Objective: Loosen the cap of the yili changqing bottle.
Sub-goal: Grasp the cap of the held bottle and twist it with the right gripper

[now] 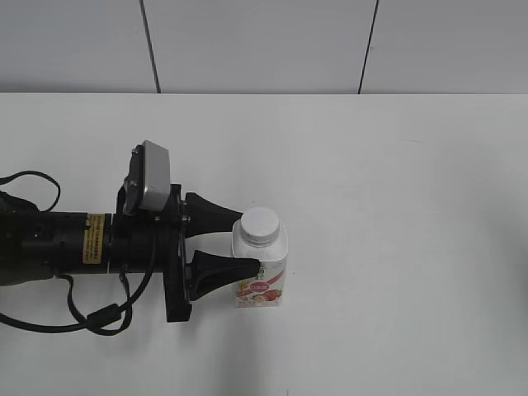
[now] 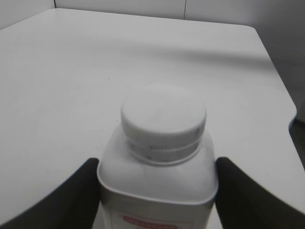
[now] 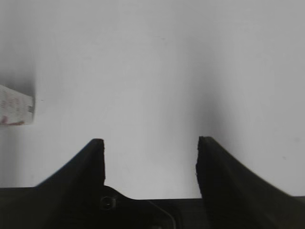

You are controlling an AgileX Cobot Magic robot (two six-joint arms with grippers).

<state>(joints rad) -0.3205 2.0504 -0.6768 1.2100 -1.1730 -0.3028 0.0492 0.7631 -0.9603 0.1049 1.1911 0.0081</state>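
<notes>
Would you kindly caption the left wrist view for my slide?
Left pincer grips the small squarish white plastic bottle by its sides, round white screw cap on.

cap (image 2: 163,123): plain white, with fine ribbing seen around its side.
yili changqing bottle (image 1: 262,266): white body; a pink-red label with fruit print is shown on its front.
left gripper (image 1: 244,242): matte black fingers.
left arm (image 1: 74,241): black, marked by a small yellow sticker; a grey camera block is carried at 12 o'clock.
right gripper (image 3: 150,157): black fingers.
table (image 1: 412,206): plain white.
wall (image 1: 264,45): pale grey panels, divided by dark seams.
</notes>
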